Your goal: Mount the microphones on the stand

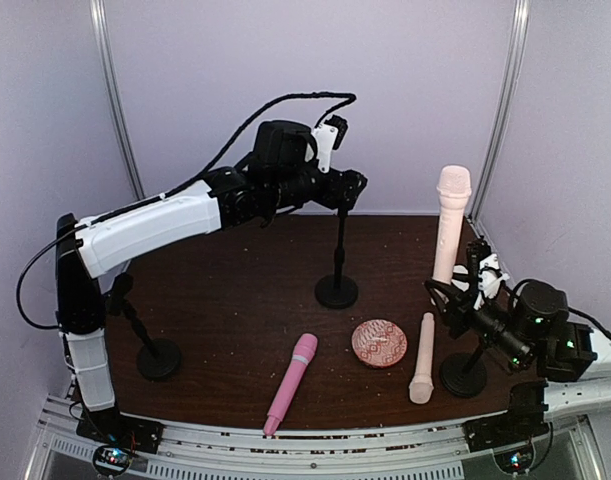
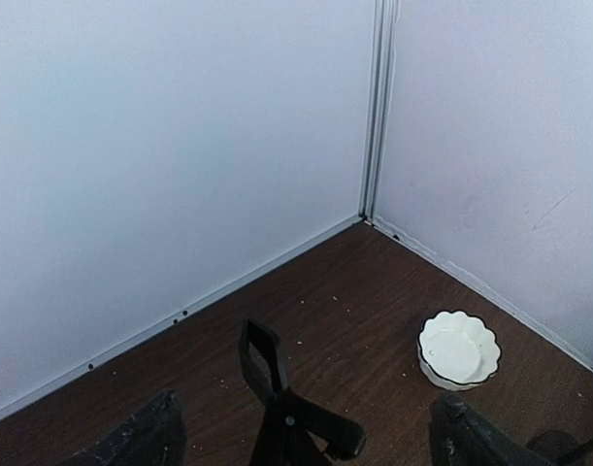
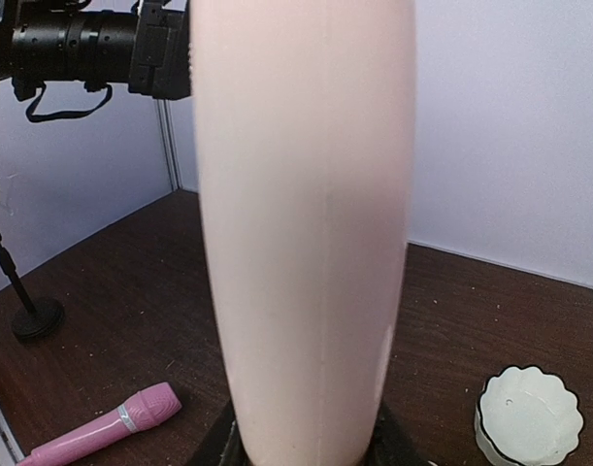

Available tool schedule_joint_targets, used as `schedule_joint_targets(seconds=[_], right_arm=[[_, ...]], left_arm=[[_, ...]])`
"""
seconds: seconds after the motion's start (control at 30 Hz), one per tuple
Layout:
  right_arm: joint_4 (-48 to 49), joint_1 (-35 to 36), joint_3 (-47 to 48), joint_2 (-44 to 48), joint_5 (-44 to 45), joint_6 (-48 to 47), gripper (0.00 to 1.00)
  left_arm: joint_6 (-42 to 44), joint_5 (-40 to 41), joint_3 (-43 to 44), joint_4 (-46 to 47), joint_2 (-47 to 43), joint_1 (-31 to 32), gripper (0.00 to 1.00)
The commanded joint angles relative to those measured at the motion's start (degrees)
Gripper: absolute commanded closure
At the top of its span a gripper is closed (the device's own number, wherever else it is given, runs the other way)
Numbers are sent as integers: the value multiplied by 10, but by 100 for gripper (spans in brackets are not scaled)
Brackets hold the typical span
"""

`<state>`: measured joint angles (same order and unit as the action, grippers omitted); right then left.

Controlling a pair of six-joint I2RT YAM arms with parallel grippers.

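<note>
My right gripper [image 1: 463, 296] is shut on a pale peach microphone [image 1: 450, 222] and holds it upright above the right stand [image 1: 463, 375]. In the right wrist view this microphone [image 3: 306, 233] fills the middle and hides most of my right gripper [image 3: 306, 456]. A second peach microphone [image 1: 422, 357] and a pink microphone [image 1: 291, 383] lie on the table. My left gripper [image 1: 343, 190] is open at the top of the centre stand [image 1: 336, 290]. Its fingers [image 2: 141, 437] stand either side of the stand's black clip [image 2: 277, 388] without touching it.
A round patterned pink dish [image 1: 379, 343] lies between the two loose microphones. A third stand [image 1: 158, 357] is at the left front. A white scalloped bowl [image 2: 458, 348] sits near the back right wall. White walls close the table at the back and sides.
</note>
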<state>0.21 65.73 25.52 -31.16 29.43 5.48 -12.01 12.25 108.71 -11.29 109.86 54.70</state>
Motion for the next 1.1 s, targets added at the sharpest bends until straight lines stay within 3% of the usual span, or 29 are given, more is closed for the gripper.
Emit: schedule_joint_targets(seconds=[0.0,0.13,0.27,0.53,0.7,0.93,1.07], right_arm=[[15,-5,-13,17,5,10,100],[11,-6,-14,22,2,11,100],[13,-7,-18,26,1,12,100],[16,-7,-23,24,-3,19,100],[16,-7,-27,24,-3,23,100],[36,-7,-40,13,-8,29,99],[46,-9,-36,-6,-16,33,99]], left_arm=[[-3,32,53,-33,48,1,12],[-7,68,102,-87,84,1,15],[-3,60,96,-86,85,1,26],[36,-1,26,-18,42,1,44],[91,-112,15,-32,17,-15,54],[133,-178,-49,-47,-40,-70,68],[148,-201,-64,-35,-53,-80,68]])
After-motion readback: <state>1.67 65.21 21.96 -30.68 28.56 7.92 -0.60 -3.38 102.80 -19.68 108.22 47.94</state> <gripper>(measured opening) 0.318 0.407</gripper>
